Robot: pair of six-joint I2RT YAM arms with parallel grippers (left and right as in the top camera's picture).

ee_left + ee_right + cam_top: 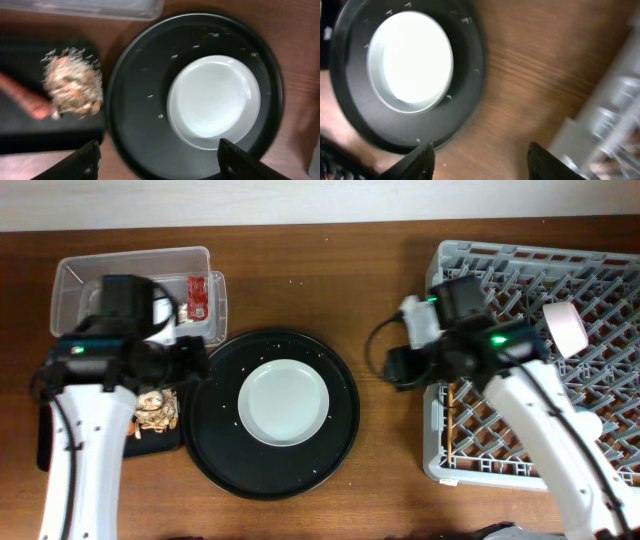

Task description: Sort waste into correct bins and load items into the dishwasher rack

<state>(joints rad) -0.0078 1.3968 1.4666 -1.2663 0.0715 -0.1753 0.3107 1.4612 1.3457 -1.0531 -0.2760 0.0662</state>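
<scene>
The rack [540, 360] takes up the right side of the table [380, 300], with the cup [565, 328] among its prongs and the chopsticks [452, 420] running along its left edge. At centre lies the round tray [340, 440], speckled with crumbs, and the plate [284, 402] sits flat in the middle of it, apparently the last dish outside the rack. To the left, the tub [80, 280] holds the wrapper [197, 295]. Just below it, the black tray [25, 135] carries the scraps [72, 87], with the carrot [22, 95] touching them. The plate lies between the two arms. The left tool [157, 145] hangs over the round tray's left rim with its fingers spread and nothing between them, and the plate is to its right. The right tool [480, 147], less wide apart and empty, hovers over bare wood between the round tray and the rack, with the plate to its left. The left tool looks slightly the nearer, but the rack is on the right arm's side, so the lift probably falls to that arm. Being round, the plate has no long axis to line up with. What matters is its low rim, sunk within the round tray's wall, which a finger would have to get under.
</scene>
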